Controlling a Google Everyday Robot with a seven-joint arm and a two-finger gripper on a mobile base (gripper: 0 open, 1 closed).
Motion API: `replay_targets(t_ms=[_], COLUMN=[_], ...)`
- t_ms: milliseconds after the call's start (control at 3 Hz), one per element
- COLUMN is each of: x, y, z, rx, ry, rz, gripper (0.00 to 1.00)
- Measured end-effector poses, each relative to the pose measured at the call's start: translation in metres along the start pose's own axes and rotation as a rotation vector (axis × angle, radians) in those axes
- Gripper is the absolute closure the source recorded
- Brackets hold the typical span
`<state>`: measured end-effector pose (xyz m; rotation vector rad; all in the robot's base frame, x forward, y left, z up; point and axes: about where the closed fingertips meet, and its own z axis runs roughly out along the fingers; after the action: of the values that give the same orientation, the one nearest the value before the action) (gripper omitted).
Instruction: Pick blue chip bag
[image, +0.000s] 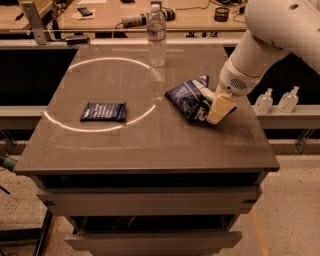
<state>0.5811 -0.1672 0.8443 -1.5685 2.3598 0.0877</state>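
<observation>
The grasp step is being carried out. The gripper (220, 107) is being held low at the right-hand end of the blue chip bag (189, 97), touching it, with the arm reaching in from beyond the bench's right edge. Whether the jaws are being pressed onto the foil or are only lying against it cannot be told, since one pale pad is hiding the contact.

The bag is lying crumpled on the bench (150, 150), in the right half, nearer the right edge than the left and about midway between the back and front edges. It is judged not yet to be lifted.

The next move is judged to call for a firm pinch on the puffy end, then a straight lift, so that the slippery foil is not being dragged toward the right edge.

Being counted on the bench:
- One blue chip bag.
- One small flat dark packet (103, 111), toward the left edge and well apart from the bag.
- One water bottle (156, 35), upright near the back edge.
- One pale ring (107, 59) marked across the left half.

Two small bottles (263, 101) are being seen beyond the right edge.
</observation>
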Motion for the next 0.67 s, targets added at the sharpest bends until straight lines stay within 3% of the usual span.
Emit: replay_targets(t_ms=[667], x=[-0.002], y=[-0.0085], z=[-0.0118], rx=[0.018], ry=[-0.003], rz=[-0.012], gripper=[0.88])
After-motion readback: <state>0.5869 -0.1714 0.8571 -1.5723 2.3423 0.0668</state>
